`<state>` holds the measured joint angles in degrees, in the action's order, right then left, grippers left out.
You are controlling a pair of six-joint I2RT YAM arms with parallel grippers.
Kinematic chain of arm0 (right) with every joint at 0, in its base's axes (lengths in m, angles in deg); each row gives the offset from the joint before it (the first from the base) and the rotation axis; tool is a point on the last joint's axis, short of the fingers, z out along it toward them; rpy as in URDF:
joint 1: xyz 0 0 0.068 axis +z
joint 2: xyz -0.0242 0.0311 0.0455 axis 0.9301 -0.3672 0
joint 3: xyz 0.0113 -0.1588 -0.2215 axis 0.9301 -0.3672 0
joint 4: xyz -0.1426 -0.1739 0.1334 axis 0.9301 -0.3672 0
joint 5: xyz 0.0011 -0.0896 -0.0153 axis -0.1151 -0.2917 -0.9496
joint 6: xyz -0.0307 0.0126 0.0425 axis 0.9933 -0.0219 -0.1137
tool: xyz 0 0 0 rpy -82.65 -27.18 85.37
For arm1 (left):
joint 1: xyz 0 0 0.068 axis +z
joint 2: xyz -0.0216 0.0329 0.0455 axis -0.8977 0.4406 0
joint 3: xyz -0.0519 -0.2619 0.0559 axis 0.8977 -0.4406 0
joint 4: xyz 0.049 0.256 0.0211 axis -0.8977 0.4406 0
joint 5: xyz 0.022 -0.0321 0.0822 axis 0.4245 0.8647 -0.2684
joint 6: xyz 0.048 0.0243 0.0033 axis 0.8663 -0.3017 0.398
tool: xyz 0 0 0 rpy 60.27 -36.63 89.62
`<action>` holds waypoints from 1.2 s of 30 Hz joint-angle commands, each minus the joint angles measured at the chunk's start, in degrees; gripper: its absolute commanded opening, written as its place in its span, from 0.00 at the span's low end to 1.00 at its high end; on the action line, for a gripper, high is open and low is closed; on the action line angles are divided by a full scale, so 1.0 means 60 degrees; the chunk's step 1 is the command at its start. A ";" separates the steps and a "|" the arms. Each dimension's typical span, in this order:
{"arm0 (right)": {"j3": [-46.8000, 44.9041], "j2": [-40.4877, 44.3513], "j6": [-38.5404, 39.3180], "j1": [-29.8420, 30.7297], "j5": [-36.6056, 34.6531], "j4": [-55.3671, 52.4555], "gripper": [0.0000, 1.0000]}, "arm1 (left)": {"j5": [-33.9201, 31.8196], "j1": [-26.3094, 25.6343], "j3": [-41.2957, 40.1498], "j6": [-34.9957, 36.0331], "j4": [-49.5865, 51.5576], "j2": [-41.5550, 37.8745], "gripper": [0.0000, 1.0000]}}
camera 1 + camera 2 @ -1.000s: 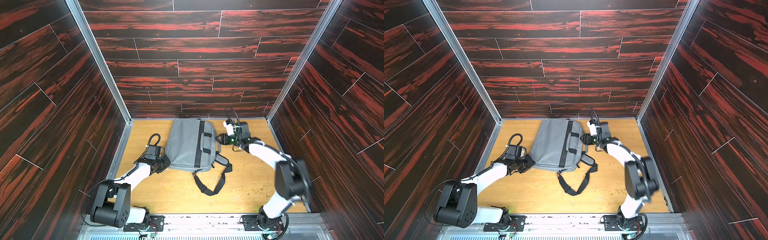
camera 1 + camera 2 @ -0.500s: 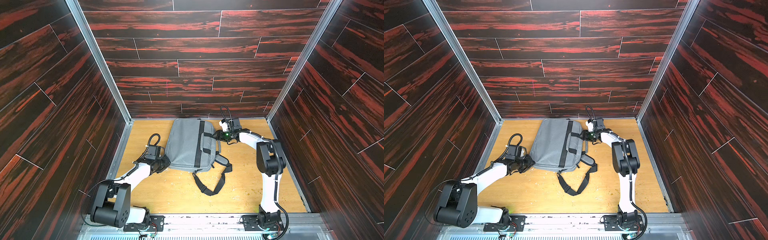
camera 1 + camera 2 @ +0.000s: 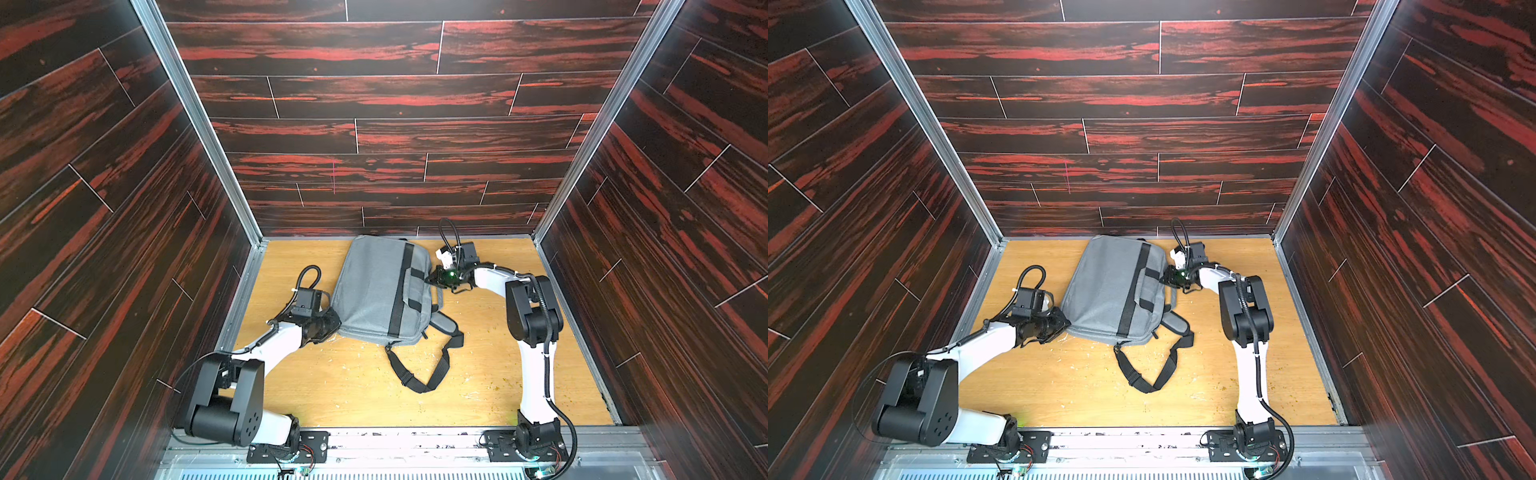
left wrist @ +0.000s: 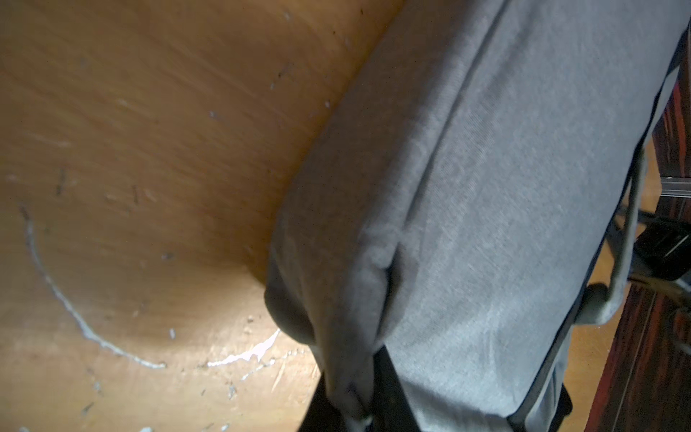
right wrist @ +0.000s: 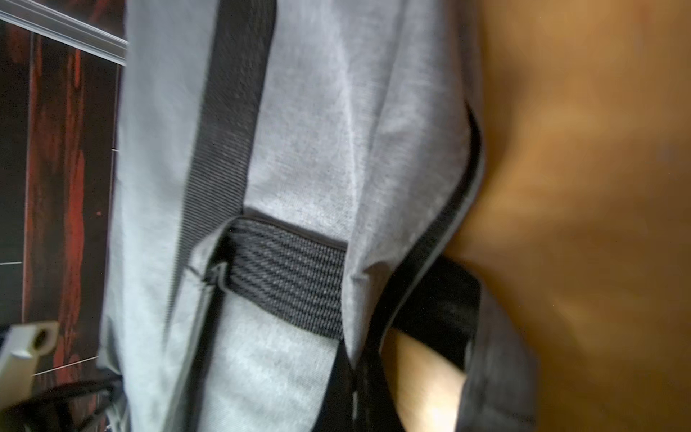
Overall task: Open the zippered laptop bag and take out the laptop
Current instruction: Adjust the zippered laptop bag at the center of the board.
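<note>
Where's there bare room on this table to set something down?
Widest bare table: between the shoulder strap and the front rail. Smaller patch: back right corner, beyond the right arm. Crowded: around the laptop bag, with the left arm at its near corner.

Two white-and-black arms point(image 3: 270, 345)
White links, bulky black joints point(image 3: 226, 401), black cables point(image 3: 309, 274) looped over each wrist, screwed black base plates point(image 3: 313, 444), green light point(image 3: 451, 274) at right wrist.
</note>
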<state>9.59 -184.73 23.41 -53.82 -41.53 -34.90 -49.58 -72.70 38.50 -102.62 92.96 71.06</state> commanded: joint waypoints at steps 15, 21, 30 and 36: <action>-0.7499 0.5902 -0.5163 0.1996 -0.2336 0.3023 0.00 | 0.1813 0.0258 0.6215 0.2869 0.1320 0.4873 0.00; -0.7693 0.6537 -0.6274 0.3253 -0.3830 0.2911 0.00 | 0.2322 0.0241 0.8746 0.3982 0.2827 0.6542 0.03; -0.7510 0.6567 -0.6610 0.4165 -0.4569 0.3047 0.00 | 0.2825 0.0100 1.0300 0.4357 0.3445 0.7804 0.09; -0.7276 0.6339 -0.6537 0.4444 -0.4676 0.2945 0.02 | 0.2685 0.0110 1.0836 0.4443 0.3497 0.8030 0.16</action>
<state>-36.81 -146.74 -16.35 -29.89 -74.71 -21.00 -38.30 -69.55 101.47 -75.58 112.41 118.05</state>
